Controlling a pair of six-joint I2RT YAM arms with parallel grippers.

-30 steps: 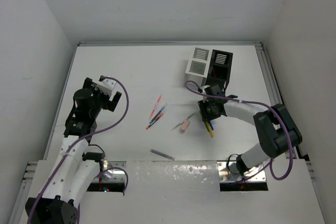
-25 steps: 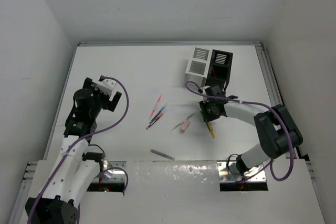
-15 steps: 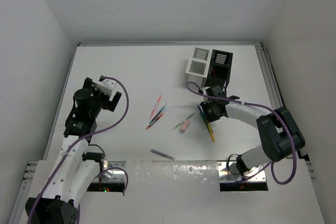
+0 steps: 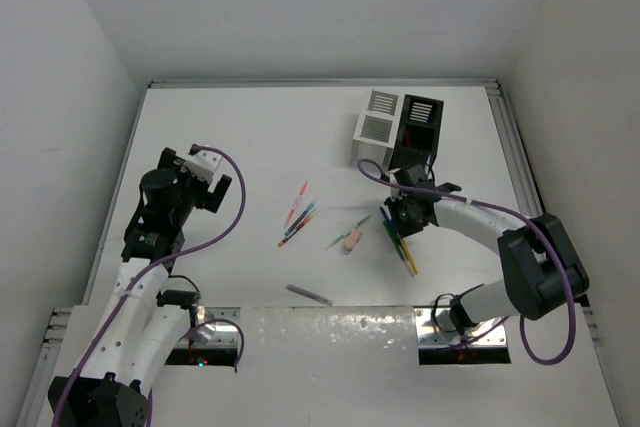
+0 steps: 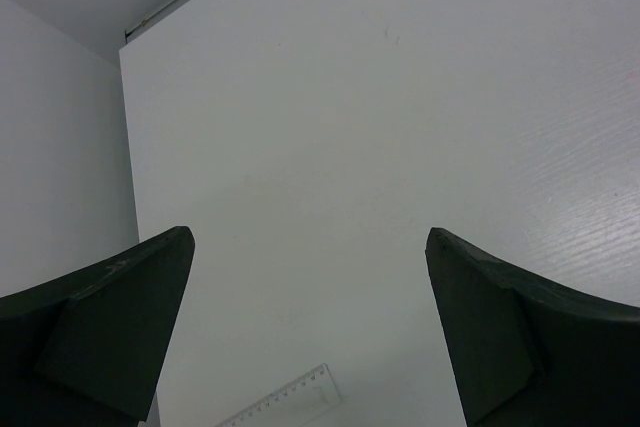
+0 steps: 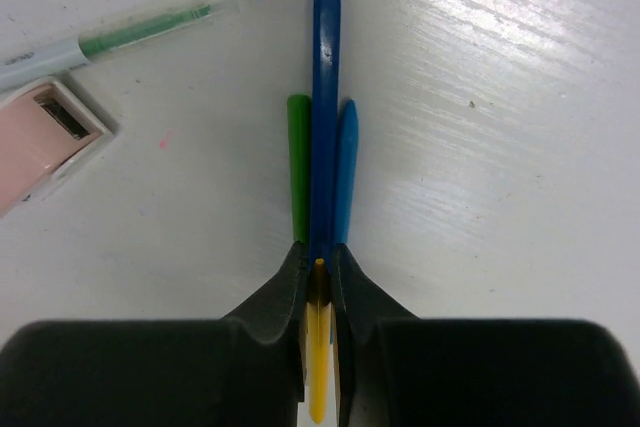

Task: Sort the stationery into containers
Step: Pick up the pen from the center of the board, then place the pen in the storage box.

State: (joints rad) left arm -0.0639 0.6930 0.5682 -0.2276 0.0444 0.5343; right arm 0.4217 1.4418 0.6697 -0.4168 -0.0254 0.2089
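My right gripper (image 4: 401, 215) (image 6: 320, 252) is shut on a yellow pen just above the table; a long dark blue pen (image 6: 324, 97), a green one (image 6: 298, 157) and a light blue one (image 6: 346, 157) lie beneath it. In the top view the yellow pen sticks out toward the near right. The white box (image 4: 378, 117) and black box (image 4: 420, 122) stand side by side just behind that gripper. A pink eraser (image 4: 351, 240) (image 6: 35, 142) and a green-and-white pen (image 6: 110, 42) lie left of it. My left gripper (image 4: 205, 182) (image 5: 308, 237) is open and empty at far left.
Red and blue pens (image 4: 298, 215) lie in a loose cluster at mid table. A grey-purple pen (image 4: 308, 294) lies near the front edge. A clear ruler (image 5: 285, 402) lies below my left gripper. Walls close in the table on three sides.
My right gripper has shifted slightly right with the yellow pen, and the pen's free end has swung toward the near right. The left arm has not moved.
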